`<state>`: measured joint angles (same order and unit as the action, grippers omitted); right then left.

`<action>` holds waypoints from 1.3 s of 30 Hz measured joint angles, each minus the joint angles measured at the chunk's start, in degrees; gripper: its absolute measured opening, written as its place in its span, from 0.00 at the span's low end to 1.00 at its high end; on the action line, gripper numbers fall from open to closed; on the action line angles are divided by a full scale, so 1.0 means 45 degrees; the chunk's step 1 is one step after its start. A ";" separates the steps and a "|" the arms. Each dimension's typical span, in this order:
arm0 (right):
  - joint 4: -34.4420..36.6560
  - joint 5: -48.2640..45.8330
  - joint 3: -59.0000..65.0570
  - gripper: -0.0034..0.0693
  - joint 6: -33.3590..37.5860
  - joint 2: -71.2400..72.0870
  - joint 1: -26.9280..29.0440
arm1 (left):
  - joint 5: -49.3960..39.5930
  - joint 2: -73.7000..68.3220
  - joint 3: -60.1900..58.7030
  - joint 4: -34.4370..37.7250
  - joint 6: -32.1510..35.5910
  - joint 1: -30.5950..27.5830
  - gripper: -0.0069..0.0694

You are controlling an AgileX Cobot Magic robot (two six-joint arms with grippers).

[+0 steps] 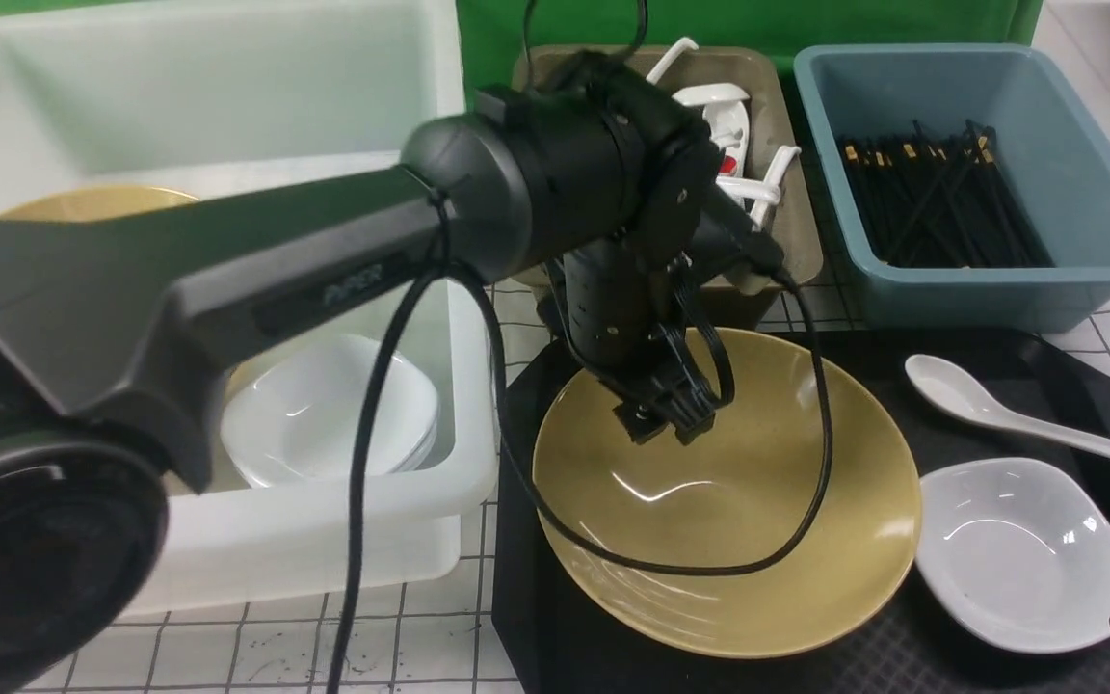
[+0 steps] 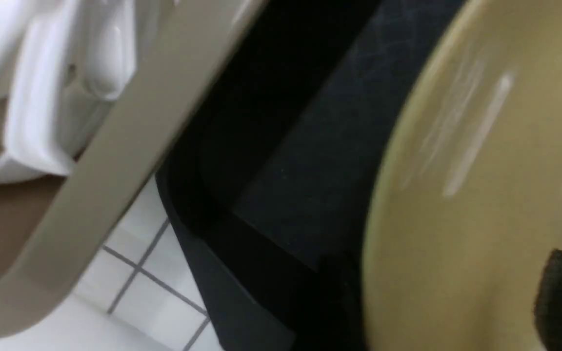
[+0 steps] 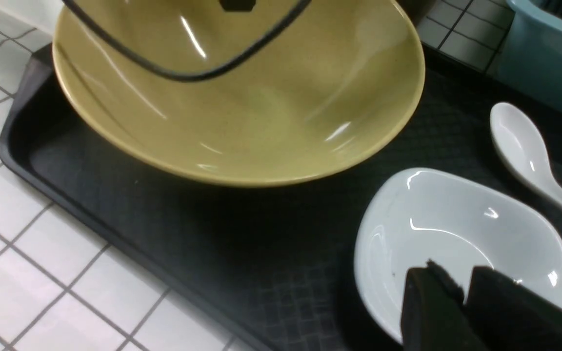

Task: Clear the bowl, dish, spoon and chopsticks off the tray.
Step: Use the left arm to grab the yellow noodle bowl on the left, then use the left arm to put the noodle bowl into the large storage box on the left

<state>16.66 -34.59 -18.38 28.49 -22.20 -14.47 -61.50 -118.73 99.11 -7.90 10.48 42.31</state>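
On the white-tiled table (image 1: 276, 646), the black tray (image 3: 212, 234) is carrying the white dish (image 3: 456, 229) at its near right, where the right gripper (image 3: 465, 292) is holding its fingers close together at the rim; whether they are pinching it, I cannot tell. Beside the dish the yellow bowl (image 1: 738, 540) is resting with the left gripper (image 1: 666, 424) standing open astride its far rim, and the white spoon (image 1: 998, 410) is lying behind the dish. Farther back, a white bin (image 1: 324, 549), a brown bin (image 1: 791, 193) and a blue bin (image 1: 998, 284) holding black chopsticks (image 1: 931, 193) are standing before a green backdrop (image 1: 709, 24).
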 joint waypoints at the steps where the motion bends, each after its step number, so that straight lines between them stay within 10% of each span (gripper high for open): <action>1: 0.0000 0.0000 0.0000 0.26 0.0000 0.0000 0.0000 | 0.0000 -0.0030 0.0000 0.0028 0.0000 0.0000 0.59; 6: 0.0000 -0.0012 0.0000 0.27 0.0000 0.0000 0.0000 | 0.0552 -0.0002 0.0000 0.0672 -0.0075 -0.0014 0.24; 28: 0.0000 -0.0024 0.0000 0.28 0.0000 0.0000 0.0000 | 0.0600 0.3838 0.0283 0.5538 0.2146 -0.2189 0.10; 39: 0.0000 -0.0024 0.0000 0.28 0.0000 0.0000 0.0000 | 0.0377 0.8152 -0.0971 0.4618 0.1132 -0.9371 0.10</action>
<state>16.66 -34.70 -18.38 28.49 -22.20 -14.47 -59.80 -82.05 94.75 12.88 15.57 0.14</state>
